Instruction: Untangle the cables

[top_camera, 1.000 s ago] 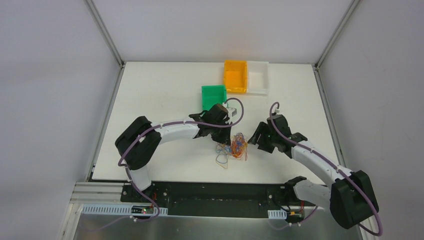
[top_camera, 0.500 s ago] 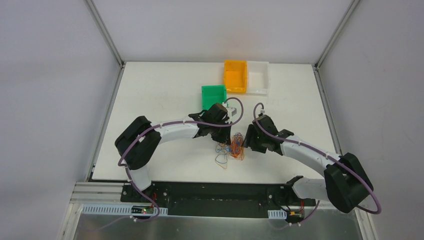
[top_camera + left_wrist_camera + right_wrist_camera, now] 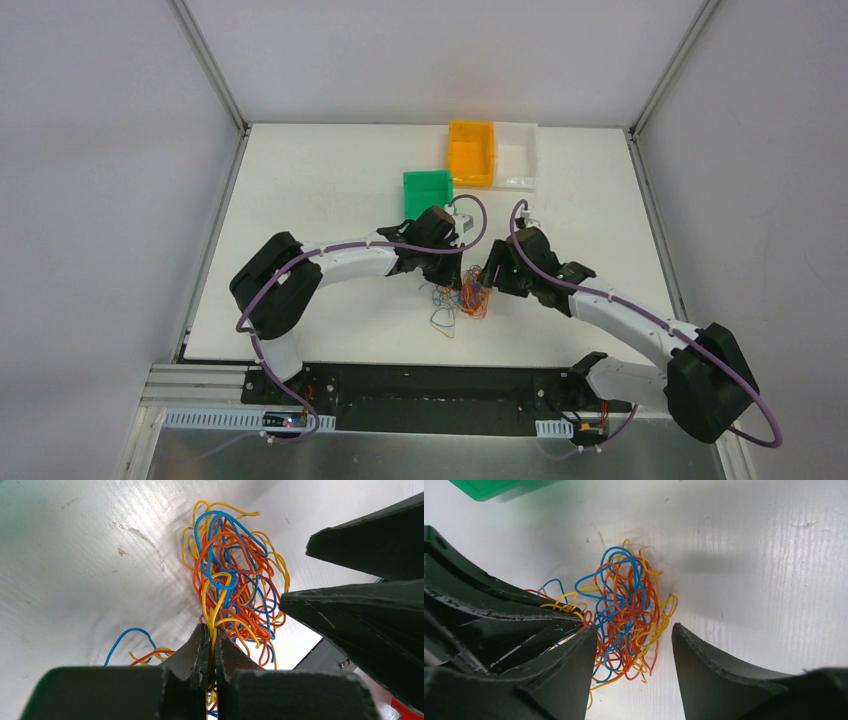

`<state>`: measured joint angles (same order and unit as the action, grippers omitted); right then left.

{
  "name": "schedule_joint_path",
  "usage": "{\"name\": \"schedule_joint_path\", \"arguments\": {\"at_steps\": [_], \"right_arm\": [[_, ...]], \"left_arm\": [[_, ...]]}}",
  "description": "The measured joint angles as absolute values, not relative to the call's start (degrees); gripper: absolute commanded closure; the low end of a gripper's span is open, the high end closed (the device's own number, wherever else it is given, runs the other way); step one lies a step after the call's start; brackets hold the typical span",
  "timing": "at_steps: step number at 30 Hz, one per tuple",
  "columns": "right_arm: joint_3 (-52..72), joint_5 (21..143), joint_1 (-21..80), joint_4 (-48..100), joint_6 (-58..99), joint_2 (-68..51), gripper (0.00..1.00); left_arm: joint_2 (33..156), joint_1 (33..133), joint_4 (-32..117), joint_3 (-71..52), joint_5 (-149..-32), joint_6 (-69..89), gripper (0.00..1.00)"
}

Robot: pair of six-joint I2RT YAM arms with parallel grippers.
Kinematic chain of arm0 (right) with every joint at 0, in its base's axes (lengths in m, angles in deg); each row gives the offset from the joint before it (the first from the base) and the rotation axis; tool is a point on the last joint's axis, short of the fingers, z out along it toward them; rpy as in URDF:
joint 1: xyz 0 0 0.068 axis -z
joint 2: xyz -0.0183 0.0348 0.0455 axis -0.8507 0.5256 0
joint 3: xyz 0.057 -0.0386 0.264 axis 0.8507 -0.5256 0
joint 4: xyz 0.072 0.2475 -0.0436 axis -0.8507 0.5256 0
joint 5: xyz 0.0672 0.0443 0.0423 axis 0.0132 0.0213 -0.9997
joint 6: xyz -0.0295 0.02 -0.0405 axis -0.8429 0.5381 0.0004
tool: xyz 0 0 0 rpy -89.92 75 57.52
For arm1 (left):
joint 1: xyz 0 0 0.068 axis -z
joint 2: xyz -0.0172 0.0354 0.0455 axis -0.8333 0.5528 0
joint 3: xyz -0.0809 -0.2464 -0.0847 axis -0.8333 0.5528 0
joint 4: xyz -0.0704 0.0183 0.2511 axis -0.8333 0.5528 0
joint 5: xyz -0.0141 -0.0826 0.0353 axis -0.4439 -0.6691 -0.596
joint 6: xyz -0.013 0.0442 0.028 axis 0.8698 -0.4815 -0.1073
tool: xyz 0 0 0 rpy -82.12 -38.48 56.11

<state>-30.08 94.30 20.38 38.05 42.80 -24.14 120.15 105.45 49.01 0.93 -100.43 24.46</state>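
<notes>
Cables [image 3: 624,615]: orange, blue and yellow strands knotted into one heap on the desk [image 3: 330,180], near its middle, between the two claws.
Blue loop [image 3: 131,629]: lies on the desk just left of the heap, with a few yellow and orange strands beside it.
Left claw [image 3: 210,647]: pressed together, pinching a few yellow strands at the left edge of the heap.
Right claw [image 3: 634,630]: spread wide, both fingers at the right side of the heap; nothing is gripped.
Green bin [image 3: 427,190]: on the desk, just far of the left claw.
Orange bin [image 3: 471,152]: at the far edge of the desk.
White bin [image 3: 516,155]: touching the orange bin's right side.
</notes>
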Motion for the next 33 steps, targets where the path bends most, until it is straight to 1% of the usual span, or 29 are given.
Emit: {"name": "schedule_joint_path", "arguments": {"at_steps": [4,11,16,21,26,33], "right_arm": [[-29.0,95.8,19.4,38.8,42.3,-20.4,0.41],[-25.3,103.8,13.7,43.4,41.5,-13.9,0.42],[-22.9,106.4,12.5,44.8,41.4,-8.8,0.45],[-18.3,111.1,12.5,48.2,43.3,-1.7,0.45],[-16.9,114.3,14.3,50.9,46.9,-0.5,0.44],[-16.8,117.6,21.0,55.3,52.0,-0.8,0.44]], "left_arm": [[120.1,105.5,48.9,0.9,-100.5,24.5,1.0],[120.2,105.5,48.8,0.9,-100.9,24.5,1.0],[120.2,105.4,48.7,0.8,-101.0,25.0,1.0],[119.4,103.5,48.3,2.9,-98.1,27.7,1.0],[113.0,98.6,48.3,9.5,-96.7,29.1,1.0],[97.0,91.2,51.3,18.1,-93.7,28.7,1.0]]}}
